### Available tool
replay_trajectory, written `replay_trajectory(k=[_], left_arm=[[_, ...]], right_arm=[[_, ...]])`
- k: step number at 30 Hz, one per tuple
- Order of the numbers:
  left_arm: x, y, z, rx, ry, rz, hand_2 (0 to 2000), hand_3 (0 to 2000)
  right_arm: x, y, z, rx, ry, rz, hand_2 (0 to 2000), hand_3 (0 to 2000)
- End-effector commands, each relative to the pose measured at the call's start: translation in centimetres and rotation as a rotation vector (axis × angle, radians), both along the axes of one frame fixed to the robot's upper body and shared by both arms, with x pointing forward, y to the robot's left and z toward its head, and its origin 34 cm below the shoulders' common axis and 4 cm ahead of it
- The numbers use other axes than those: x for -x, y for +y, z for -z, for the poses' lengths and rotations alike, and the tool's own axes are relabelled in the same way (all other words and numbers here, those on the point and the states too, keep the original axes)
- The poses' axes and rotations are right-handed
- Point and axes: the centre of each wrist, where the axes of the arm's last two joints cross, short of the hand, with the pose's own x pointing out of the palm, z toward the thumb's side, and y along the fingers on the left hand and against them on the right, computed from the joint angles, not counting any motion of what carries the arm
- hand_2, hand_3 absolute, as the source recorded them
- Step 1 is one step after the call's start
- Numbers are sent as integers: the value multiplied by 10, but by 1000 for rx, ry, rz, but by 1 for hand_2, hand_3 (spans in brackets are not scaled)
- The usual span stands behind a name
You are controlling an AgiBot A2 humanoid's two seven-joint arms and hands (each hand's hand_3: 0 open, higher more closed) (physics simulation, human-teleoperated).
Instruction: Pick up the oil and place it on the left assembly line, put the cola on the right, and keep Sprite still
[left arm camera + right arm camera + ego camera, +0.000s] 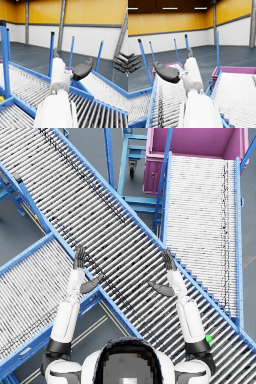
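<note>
Head view has the left hand [80, 263] and right hand [168, 262] both spread wide, holding nothing, over the middle roller conveyor [115, 228]; tiny green speck [208, 339] by the right forearm, too small to identify. Left wrist view: that hand open-fingered, nothing in it. Right wrist view, same deal, pink bin [238, 71] beyond; can't tell where the oil, cola or Sprite sit.

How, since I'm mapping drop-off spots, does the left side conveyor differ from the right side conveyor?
The right side conveyor ends at a magenta bin; the left side conveyor shows no bin and runs off the picture's left edge. In the head view the right one runs straight up the picture, while the left one lies at a slant. Both have blue frames and pale rollers, and both sit beside the central conveyor.
</note>
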Motion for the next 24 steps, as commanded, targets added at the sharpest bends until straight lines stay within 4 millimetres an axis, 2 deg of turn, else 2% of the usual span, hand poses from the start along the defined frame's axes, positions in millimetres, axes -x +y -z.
replay_trajectory(k=[1, 5, 7, 9, 13, 15, 24], left_arm=[[0, 0, 0, 0, 0, 0, 0, 0], [0, 0, 0, 0, 0, 0, 0, 0], [-3, -2, 1, 3, -29, 22, 0, 0], [-3, -1, -7, 19, -101, 41, 0, 0], [2, -3, -40, 64, -264, 61, 0, 0], [4, -1, -49, 79, -308, 55, 0, 0], [-4, 16, -63, 126, -359, -20, 0, 0]], right_arm=[[0, 0, 0, 0, 0, 0, 0, 0], [-2, 3, 3, 3, 13, -8, 0, 0], [-7, 2, 6, -43, -5, 52, 0, 0], [-4, 2, -3, -78, -59, 78, 0, 0], [1, 0, -29, -138, -172, 105, 0, 0], [2, -2, -35, -155, -199, 118, 0, 0], [-2, -17, -46, -207, -244, 188, 0, 0]])
